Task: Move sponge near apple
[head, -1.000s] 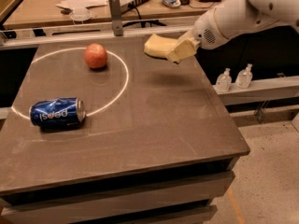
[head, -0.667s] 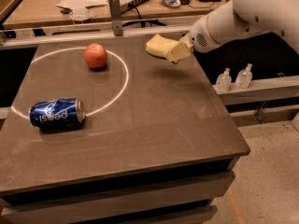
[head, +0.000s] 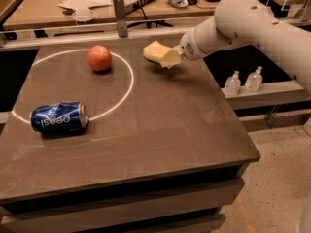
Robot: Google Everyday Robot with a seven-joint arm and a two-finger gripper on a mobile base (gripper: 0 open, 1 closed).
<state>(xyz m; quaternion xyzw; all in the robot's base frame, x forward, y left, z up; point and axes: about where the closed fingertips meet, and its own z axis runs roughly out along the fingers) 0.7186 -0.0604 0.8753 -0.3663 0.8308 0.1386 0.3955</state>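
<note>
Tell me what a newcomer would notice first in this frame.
The white arm reaches in from the right, its gripper holding the pale yellow sponge above the far part of the table. To the sponge's left, the red apple sits inside a white circle. A blue Pepsi can lies on its side near the left edge.
</note>
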